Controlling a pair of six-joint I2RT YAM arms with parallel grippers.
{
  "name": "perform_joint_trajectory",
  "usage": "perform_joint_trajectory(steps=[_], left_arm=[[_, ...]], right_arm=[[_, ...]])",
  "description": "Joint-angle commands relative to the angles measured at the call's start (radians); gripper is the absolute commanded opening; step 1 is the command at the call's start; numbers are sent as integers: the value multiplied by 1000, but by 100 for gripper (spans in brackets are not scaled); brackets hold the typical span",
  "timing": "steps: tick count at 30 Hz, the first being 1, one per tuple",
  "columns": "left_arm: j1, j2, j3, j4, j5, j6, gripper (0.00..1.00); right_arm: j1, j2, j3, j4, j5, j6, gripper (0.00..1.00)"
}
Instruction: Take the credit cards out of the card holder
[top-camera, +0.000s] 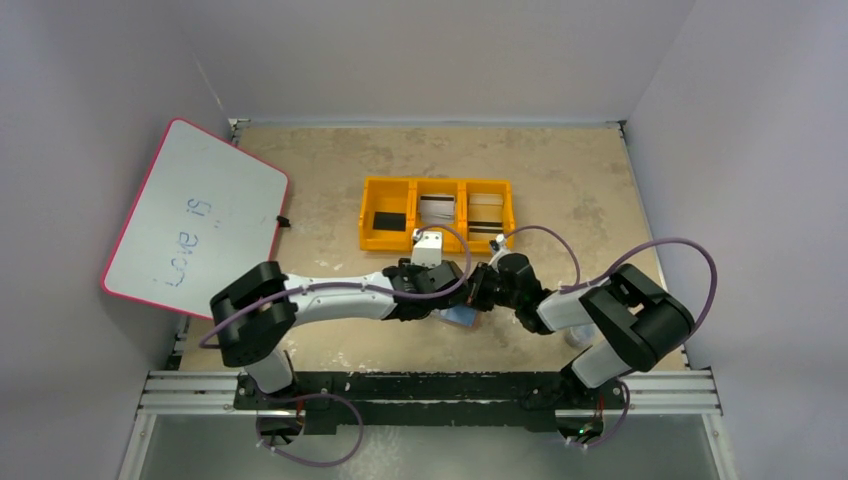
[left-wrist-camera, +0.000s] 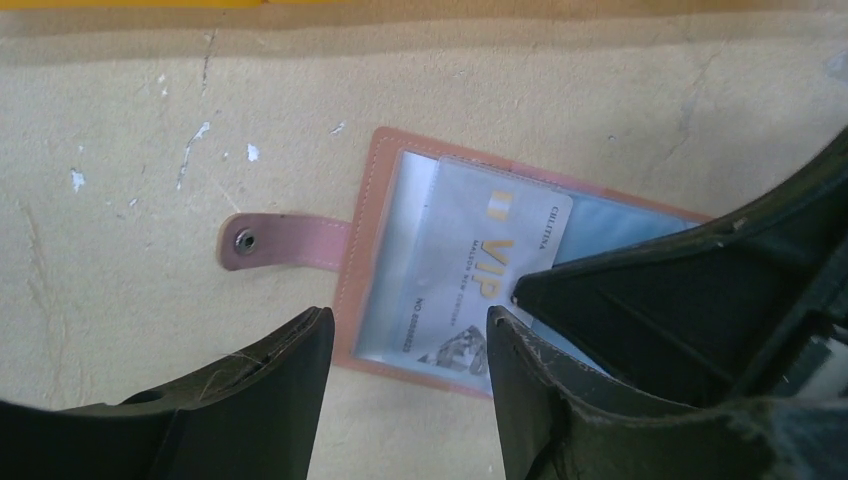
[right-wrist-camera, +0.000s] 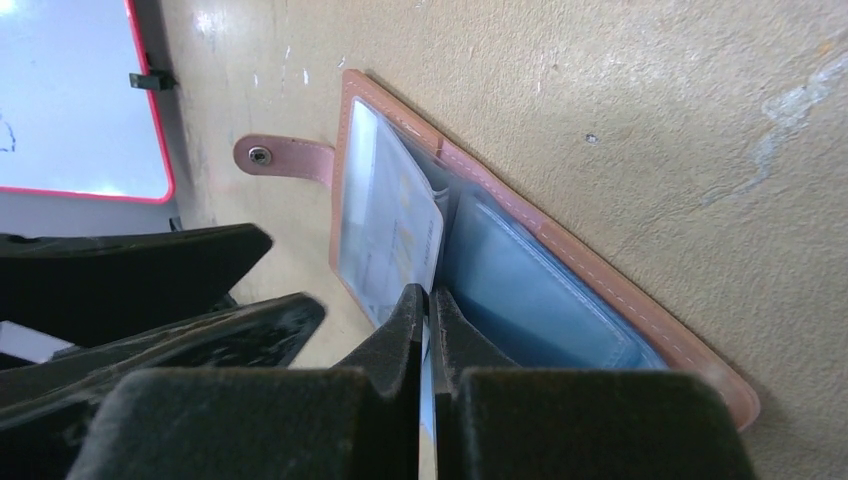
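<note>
Two black two-finger pincers meet over the small tan-brown leather folding card holder (left-wrist-camera: 385, 250), which lies opened flat on the worn beige table (top-camera: 330, 160), near its front edge and about midway between the arms. We see the holder's snap tab (left-wrist-camera: 285, 240) stretched out flat on the table to one side.

One pale grey plastic credit card (left-wrist-camera: 480, 260), printed "VIP" in gold, sits tilted in the holder's clear pocket. A pale blue-grey inner panel (right-wrist-camera: 540, 290) shows beside it.

Our left gripper (left-wrist-camera: 408, 320) hangs just above the holder's near edge, fingers spread apart and grasping nothing. Our right gripper (right-wrist-camera: 426, 300) is clenched on a thin pale edge (right-wrist-camera: 425, 375) at the holder's middle fold. Whether that edge is a card or a clear sleeve, we cannot tell.

Farther back stands the orange plastic three-compartment tray (top-camera: 372, 243). A red-rimmed whiteboard (top-camera: 195, 220) leans at the left.
</note>
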Motion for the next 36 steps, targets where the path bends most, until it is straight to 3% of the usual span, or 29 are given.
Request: perform_joint_trajectory(steps=[1, 7, 14, 26, 30, 36], left_arm=[[5, 107, 65, -70, -53, 6, 57], [5, 181, 25, -42, -49, -19, 57], [5, 247, -11, -125, -100, -103, 54], [5, 235, -47, -99, -90, -120, 51], [5, 228, -50, -94, -84, -117, 50], [4, 219, -52, -85, -76, -118, 48]], right_arm=[[-3, -7, -14, -61, 10, -36, 0], [-5, -26, -39, -57, 9, -23, 0], [-14, -82, -77, -85, 16, -6, 0], [-35, -119, -88, -138, 22, -17, 0], [-39, -93, -106, -76, -5, 11, 14], [-41, -54, -130, 42, -47, 57, 17]])
